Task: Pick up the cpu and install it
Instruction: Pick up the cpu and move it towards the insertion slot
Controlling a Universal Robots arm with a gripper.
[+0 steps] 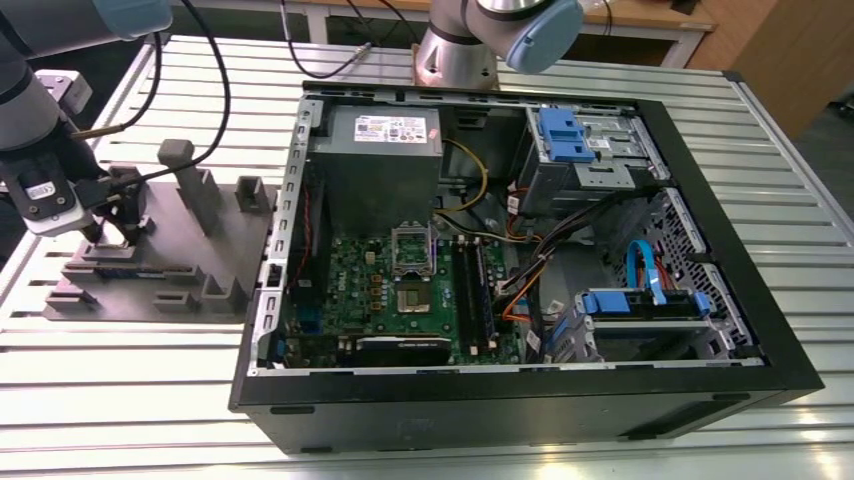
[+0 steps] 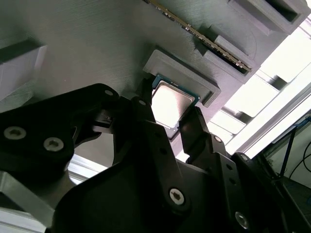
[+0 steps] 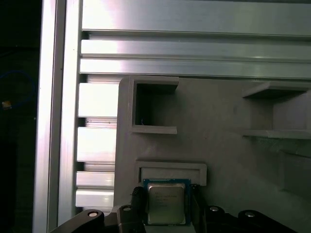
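The arm (image 1: 34, 120) is reaching down at the exterior view's left edge of the slatted metal counter (image 1: 134, 400), over the grey fixture block (image 1: 200, 250) that is lying there. Its black fingers (image 1: 130, 232) are standing low on the side of the block nearest that edge.

In both wrist views the cpu (image 3: 166, 204) (image 2: 170, 104) is lying flat between the fingertips at the block (image 3: 218, 145), silvery top up. One of its sides is sitting just against a raised grey frame (image 3: 170, 167) (image 2: 182, 73) moulded into the block. The fingers (image 3: 138, 206) (image 2: 146, 121) are bracketing the chip, one on each of two opposite edges. They are pinching it with no gap showing on either side. Whether the chip is resting on the block or is already raised off it, I cannot tell.

Beside the block, in the middle of the counter, an open computer case (image 1: 534, 400) is lying on its side. Inside it, a green motherboard (image 1: 387, 300) is showing its rectangular socket frame (image 1: 411, 265), well apart from the chip. A grey power supply (image 1: 380, 150) is sitting at the case's far end and a blue drive cage (image 1: 567, 135) in its far corner.
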